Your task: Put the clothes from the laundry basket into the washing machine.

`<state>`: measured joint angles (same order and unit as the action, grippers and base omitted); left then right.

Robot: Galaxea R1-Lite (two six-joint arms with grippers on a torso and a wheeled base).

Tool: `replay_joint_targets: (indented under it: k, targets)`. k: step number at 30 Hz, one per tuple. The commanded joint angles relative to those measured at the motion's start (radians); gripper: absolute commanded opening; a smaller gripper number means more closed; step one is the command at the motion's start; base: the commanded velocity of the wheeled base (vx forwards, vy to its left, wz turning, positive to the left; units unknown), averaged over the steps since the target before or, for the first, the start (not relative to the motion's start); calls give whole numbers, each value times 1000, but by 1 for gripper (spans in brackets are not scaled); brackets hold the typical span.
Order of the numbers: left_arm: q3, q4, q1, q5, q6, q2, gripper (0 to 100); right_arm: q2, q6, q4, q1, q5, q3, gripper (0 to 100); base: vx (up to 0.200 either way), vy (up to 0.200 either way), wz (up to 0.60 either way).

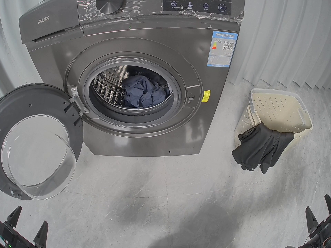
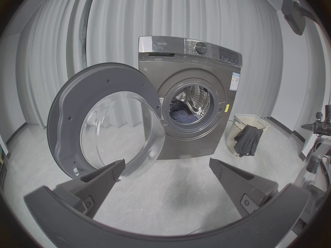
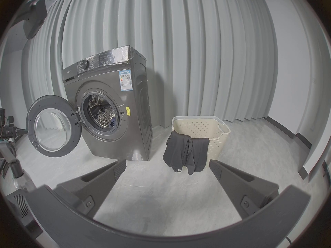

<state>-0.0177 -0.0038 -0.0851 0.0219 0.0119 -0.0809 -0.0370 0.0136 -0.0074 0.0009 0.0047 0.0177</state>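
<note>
Head view shows a dark grey garment draped over the near rim of the cream laundry basket, hanging down its outer wall. The basket stands on the grey floor near the washing machine, on the robot's right of it. A blue garment lies inside the drum, and the round door is swung wide to the left. The left gripper and right gripper are held high, well apart from both, fingers spread and holding nothing.
</note>
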Motion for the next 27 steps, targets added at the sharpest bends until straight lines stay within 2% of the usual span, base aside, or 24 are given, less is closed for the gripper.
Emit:
replay_joint_targets:
  k: [1,2,4,5,10,15,19,27]
  targets:
    - [18,4,88,-36,-36,81,100,34,5,11,-1,0,-16,100,0,0,0]
    - [18,4,88,-36,-36,81,100,34,3,11,-1,0,-16,100,0,0,0]
    - [18,5,82,-30,-6,76,100,34,8,11,-1,-2,-16,100,0,0,0]
    - [18,5,82,-30,-1,76,100,34,9,11,-1,-2,-16,100,0,0,0]
    - [18,4,82,-30,-1,78,100,34,16,11,-1,-17,-16,100,0,0,0]
    - [18,4,82,-33,0,76,100,34,2,9,-1,-9,-16,100,0,0,0]
    - [18,4,82,-33,-1,78,100,35,12,9,1,-11,-16,100,0,-200,0]
    - [18,5,82,-34,-6,78,100,35,0,11,-1,-9,-16,100,0,-200,0]
